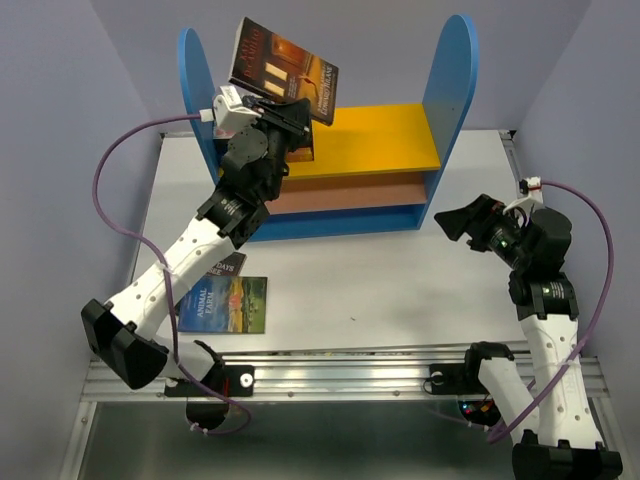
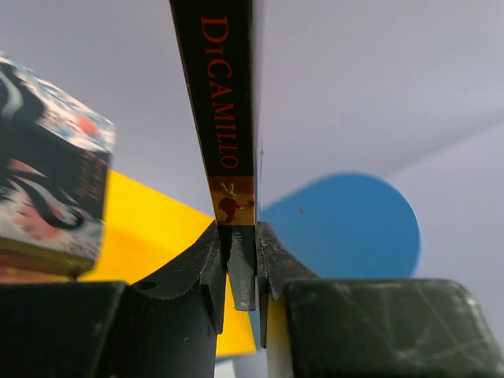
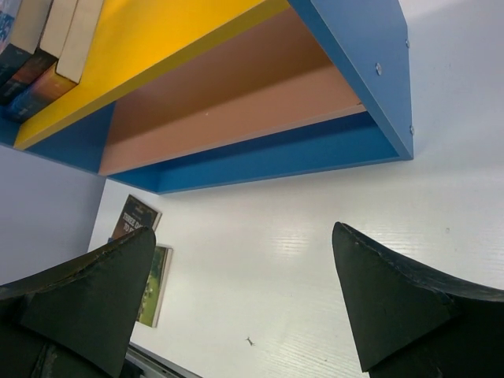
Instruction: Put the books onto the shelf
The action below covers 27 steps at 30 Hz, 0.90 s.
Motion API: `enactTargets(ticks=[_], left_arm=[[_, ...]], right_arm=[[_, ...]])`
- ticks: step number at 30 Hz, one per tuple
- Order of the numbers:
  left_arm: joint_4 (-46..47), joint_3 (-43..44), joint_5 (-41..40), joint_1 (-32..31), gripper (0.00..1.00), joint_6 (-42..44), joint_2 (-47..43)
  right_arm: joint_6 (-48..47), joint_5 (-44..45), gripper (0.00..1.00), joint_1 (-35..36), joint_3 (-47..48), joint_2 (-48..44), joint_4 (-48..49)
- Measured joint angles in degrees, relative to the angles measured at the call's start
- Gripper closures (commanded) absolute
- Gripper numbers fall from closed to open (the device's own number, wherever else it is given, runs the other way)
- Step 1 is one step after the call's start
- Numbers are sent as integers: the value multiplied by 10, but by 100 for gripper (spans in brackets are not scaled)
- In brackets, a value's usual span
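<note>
Books on table: Animal Farm (image 1: 235, 305) lies flat on the table (image 1: 400, 290) beside my left arm; a second paperback (image 1: 228, 265) sits just behind it, partly hidden by the arm; neither is shelved yet
Held book: DiCamillo paperback (image 1: 283, 68) is up above the shelf (image 1: 450, 80), tilted, spine towards the wrist camera
Left gripper (image 2: 240, 260): clenched on the lower edge of that book, at the spine; I judge this edge grip keeps the book on end so it can slot in upright
Shelved books (image 3: 47, 39): stand on end on the yellow top board (image 1: 385, 135), at the left panel; I expect the held one to go beside them
Right gripper (image 1: 455, 222): released, jaws wide, nothing between them; hovers high over the table right of the shelf, clear of the left arm
Risk: the tilt may knock the standing row
</note>
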Motion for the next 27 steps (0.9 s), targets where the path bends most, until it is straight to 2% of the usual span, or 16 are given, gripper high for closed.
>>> enactTargets(ticks=[4,11,13,14,20,23,27], left_arm=[[-30,29,-42,55,100,-57,42],[-93,44,-94,71,100,-143,93],[-116,48,-94,76,92,-165,100],[-128,52,-94,80,83,-181,104],[-165,61,-82,105,82,-250,109],[-177,61,-82,106,74,-270,107],[-195,61,-82,109,69,-290,99]], right_arm=[[0,-4,0,0,0,1,-2],[0,-11,0,0,0,1,-4],[0,-12,0,0,0,1,-6],[0,-12,0,0,0,1,-7],[0,-16,0,0,0,2,-9],[0,-16,0,0,0,2,-10],[0,-16,0,0,0,3,-10]])
